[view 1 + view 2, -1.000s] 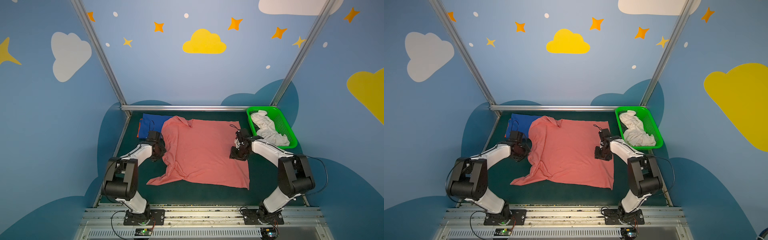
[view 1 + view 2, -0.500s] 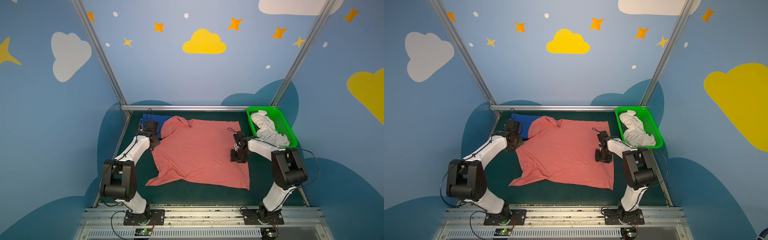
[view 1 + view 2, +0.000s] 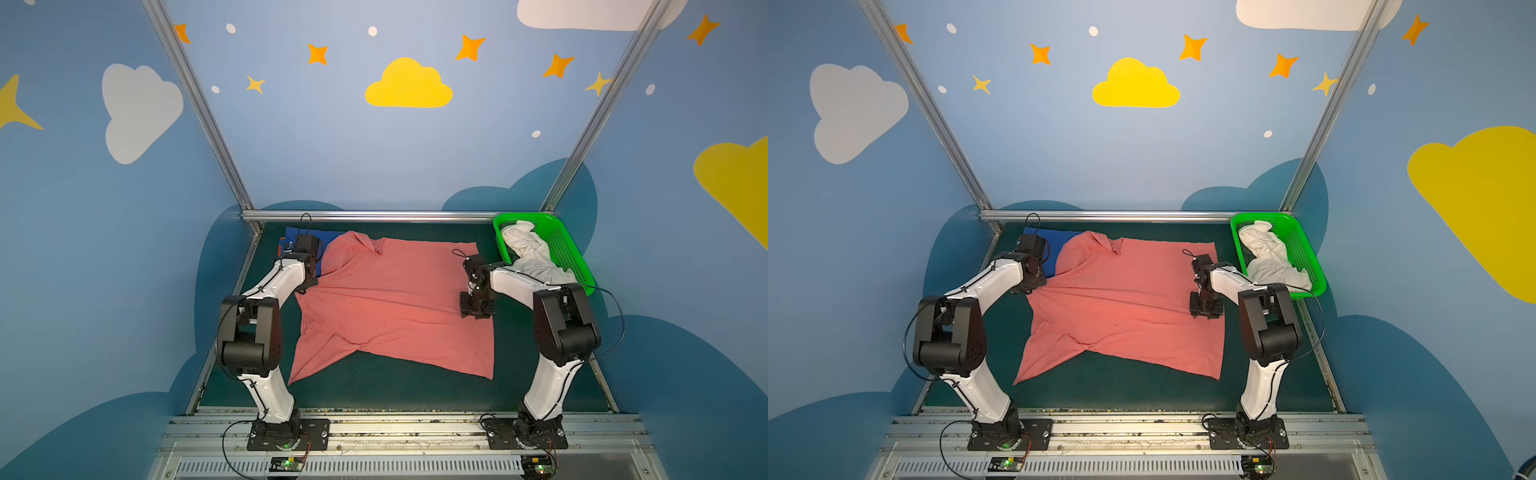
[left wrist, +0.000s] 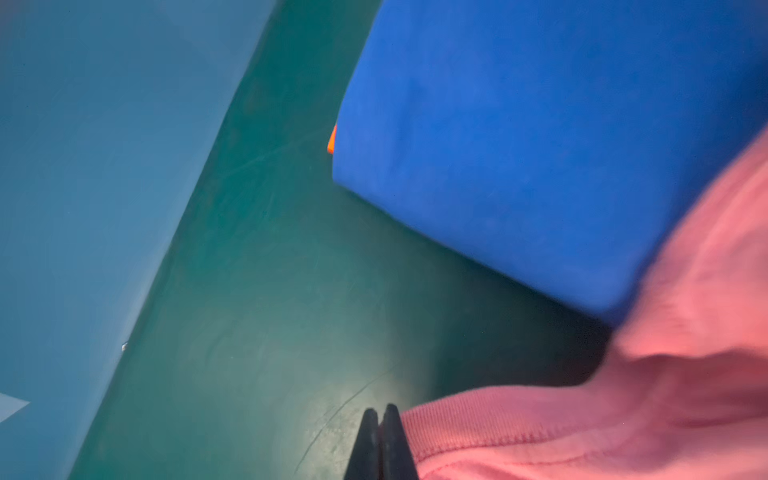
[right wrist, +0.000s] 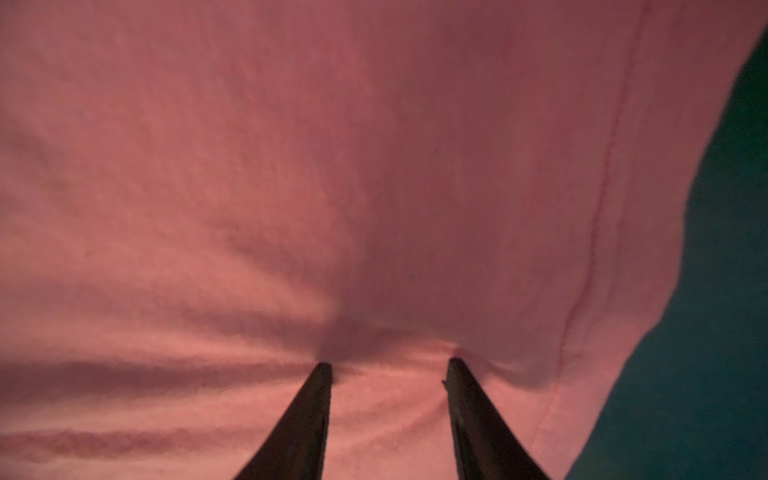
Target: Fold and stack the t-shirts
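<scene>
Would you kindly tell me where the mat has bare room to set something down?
Bare mat: the near strip between the salmon-pink shirt and the front rail, and along the left wall. Crowded: back left, blue shirt; back right, green basket.

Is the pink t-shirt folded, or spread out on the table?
Spread out. The salmon-pink t-shirt lies flat and open across the table; only its far left corner is bunched over the folded blue t-shirt.

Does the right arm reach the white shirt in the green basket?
Probably yes. The white shirt lies uncovered in the green basket, close beside the right arm; the right gripper rests open on the pink shirt.
</scene>
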